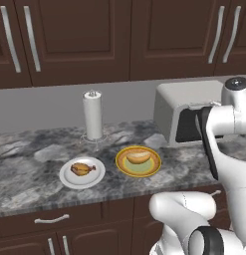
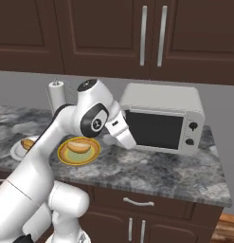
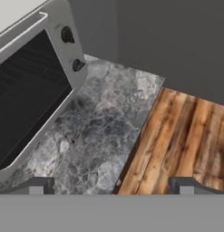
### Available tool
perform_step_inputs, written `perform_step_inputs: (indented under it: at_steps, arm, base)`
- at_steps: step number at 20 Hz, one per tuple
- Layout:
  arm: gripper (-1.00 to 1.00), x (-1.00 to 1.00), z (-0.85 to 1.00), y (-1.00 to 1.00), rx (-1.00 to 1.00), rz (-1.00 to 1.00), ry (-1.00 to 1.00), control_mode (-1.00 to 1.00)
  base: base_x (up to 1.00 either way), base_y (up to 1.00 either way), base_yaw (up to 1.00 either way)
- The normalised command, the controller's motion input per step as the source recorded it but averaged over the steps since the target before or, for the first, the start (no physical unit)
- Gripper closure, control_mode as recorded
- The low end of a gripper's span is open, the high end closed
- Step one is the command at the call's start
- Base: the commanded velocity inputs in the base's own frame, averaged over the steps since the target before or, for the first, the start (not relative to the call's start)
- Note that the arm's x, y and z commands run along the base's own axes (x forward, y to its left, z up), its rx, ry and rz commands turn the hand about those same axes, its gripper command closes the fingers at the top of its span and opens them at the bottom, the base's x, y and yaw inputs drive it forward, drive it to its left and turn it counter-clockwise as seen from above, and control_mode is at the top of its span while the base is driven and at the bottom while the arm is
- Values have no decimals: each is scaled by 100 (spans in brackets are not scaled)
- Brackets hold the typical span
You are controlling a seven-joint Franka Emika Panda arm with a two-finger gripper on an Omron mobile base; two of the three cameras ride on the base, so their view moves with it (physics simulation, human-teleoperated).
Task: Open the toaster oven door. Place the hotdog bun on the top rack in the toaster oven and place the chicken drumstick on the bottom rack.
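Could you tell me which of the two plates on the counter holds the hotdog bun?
The yellow plate with the green centre holds the hotdog bun. The white plate farther from the toaster oven carries the darker chicken drumstick.

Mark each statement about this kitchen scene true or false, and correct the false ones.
1. The toaster oven door is shut. True.
2. The hotdog bun lies on a white plate. False: it lies on the yellow plate; the white plate holds the chicken drumstick.
3. The gripper is open and holds nothing. True.
4. The paper towel roll lies on its side. False: it stands upright on its holder.
5. The toaster oven has its knobs on the left of its front. False: they sit on the right.
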Motion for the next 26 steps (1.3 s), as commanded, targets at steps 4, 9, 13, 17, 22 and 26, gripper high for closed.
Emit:
perform_step_inputs:
  at_steps: [4, 9, 13, 17, 22, 26]
  arm:
    - [-100, 2, -3, -17, 9, 0, -6, -100]
    - [-100, 2, 1, -16, 14, 0, -13, -100]
    - [-100, 5, 2, -11, 12, 0, -5, -100]
    - [-100, 11, 9, -2, 6, -2, 0, -100]
    - [-100, 21, 15, 0, 7, -9, 0, -100]
    - [-100, 15, 9, -3, 17, -3, 0, -100]
  base:
    - [0, 0, 0]
    - [0, 0, 0]
    - [0, 0, 0]
    - [0, 0, 0]
    - [0, 0, 0]
    - [0, 0, 0]
